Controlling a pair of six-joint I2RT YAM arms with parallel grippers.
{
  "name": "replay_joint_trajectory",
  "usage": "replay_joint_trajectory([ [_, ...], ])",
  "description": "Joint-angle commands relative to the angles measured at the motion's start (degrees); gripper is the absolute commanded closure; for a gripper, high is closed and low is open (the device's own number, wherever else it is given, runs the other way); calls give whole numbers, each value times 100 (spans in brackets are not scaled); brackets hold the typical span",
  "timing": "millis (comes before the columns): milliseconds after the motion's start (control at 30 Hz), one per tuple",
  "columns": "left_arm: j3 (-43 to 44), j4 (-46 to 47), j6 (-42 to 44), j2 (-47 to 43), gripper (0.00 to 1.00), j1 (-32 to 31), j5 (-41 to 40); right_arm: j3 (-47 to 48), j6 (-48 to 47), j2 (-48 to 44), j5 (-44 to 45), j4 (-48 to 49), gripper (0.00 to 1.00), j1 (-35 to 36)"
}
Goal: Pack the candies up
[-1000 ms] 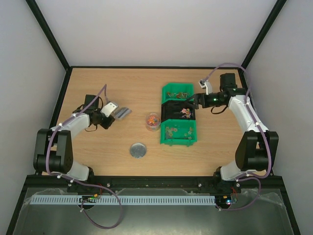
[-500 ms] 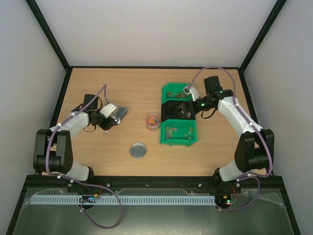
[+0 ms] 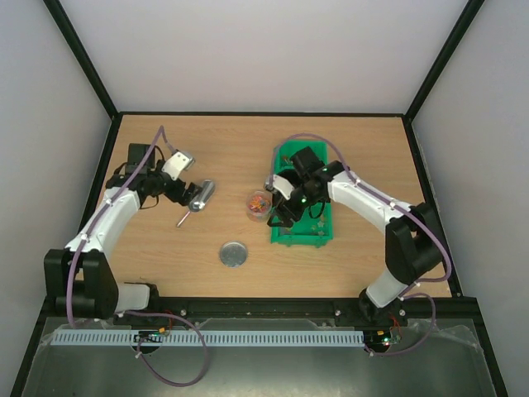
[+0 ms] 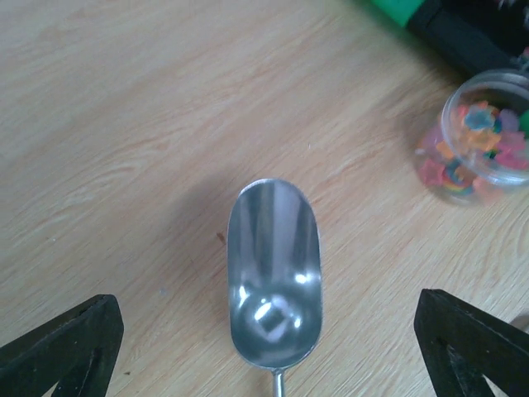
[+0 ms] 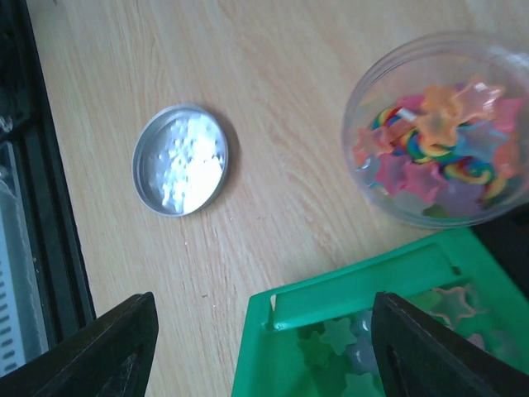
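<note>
Right now the left gripper (image 4: 266,296) stands wide open low over the wooden table (image 4: 124,124), its two black fingers (image 4: 62,351) far apart at the bottom corners of the wrist view. Between them, touching neither, the metal scoop (image 4: 274,273) lies on the wood with its bowl facing up and its thin handle running back toward the camera.

Over on the other side, the right gripper (image 5: 264,298) hangs above the near left corner of the green bins (image 5: 273,364), fingers spread and gripping nothing.

As for the candies (image 5: 438,141), most in sight are small stars in pink, orange, yellow and rainbow stripes, piled in the clear round jar (image 5: 364,99). That jar stands uncovered on the table between the scoop and the bins, just beside the bins' left wall. A few more pale and green stars lie in the nearest bin compartment, right under the right wrist camera.

Closer to the arm bases, the round silver lid (image 5: 180,159) lies flat on the wood, apart from the jar and from both grippers
</note>
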Motion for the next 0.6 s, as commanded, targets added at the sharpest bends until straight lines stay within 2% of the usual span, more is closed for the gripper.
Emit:
replay_joint_trajectory([
  [0, -9, 425, -737, -469, 0, 49, 320, -204, -305, 188, 446, -98, 28, 350],
  [167, -123, 714, -1155, -763, 0, 46, 188, -305, -191, 405, 854, 294, 29, 731],
  [367, 68, 65, -780, -541, 1, 42, 281, -272, 112, 760, 1286, 625, 28, 1042],
  [567, -251, 337, -832, -795, 0, 42, 119, -416, 143, 1062, 1694, 803, 29, 1085],
])
